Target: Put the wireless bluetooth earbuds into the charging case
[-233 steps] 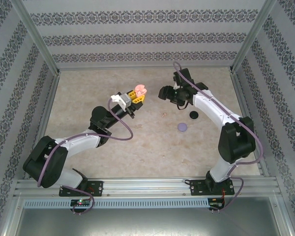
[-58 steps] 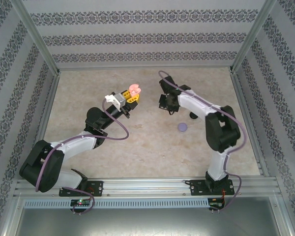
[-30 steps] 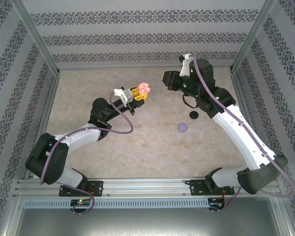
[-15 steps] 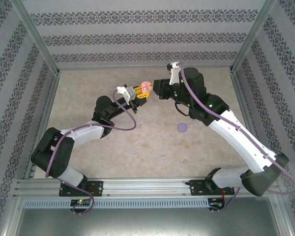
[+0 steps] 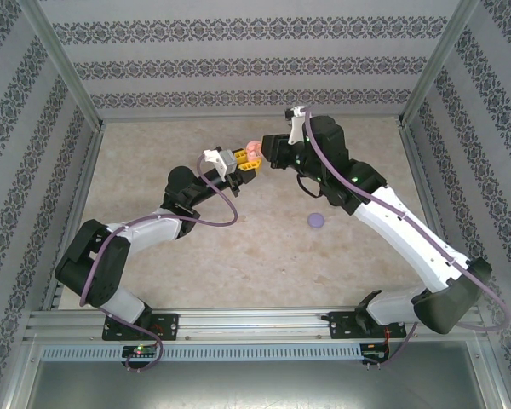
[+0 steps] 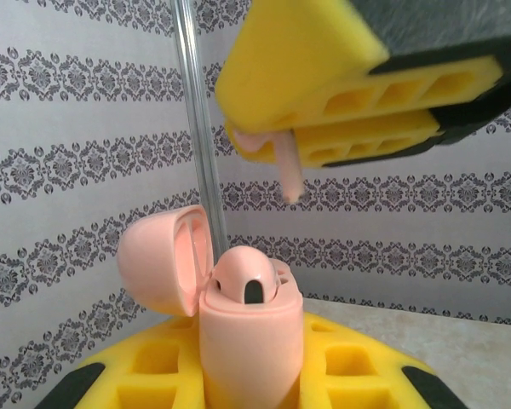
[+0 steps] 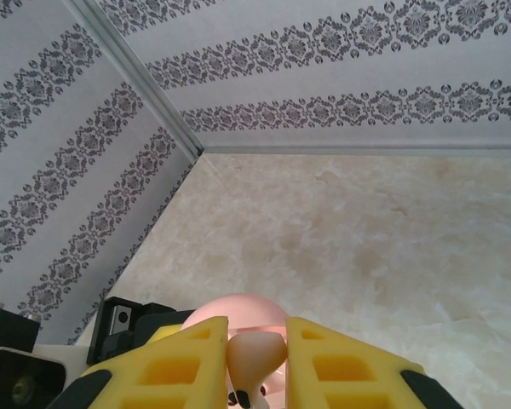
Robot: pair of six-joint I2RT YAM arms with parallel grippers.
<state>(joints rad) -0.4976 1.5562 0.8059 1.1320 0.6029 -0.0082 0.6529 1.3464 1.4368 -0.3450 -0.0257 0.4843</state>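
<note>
From my seat, the left tool (image 5: pixel 245 162) is clenched on the pink charging case (image 6: pixel 249 332), holding it up off the tabletop (image 5: pixel 238 256) with the lid swung open to one side. Just above it the right tool (image 7: pixel 257 362) grasps a pale pink earbud (image 6: pixel 287 170) – stem pointing down at the case's open mouth, not touching it. Further right, a purple disc (image 5: pixel 316 220) lies on the tabletop beside the right arm

No legible text, labels or numbers anywhere

Lab cell: wallpapered panels (image 5: pixel 255 64), aluminium frame (image 5: pixel 255 322)
</note>
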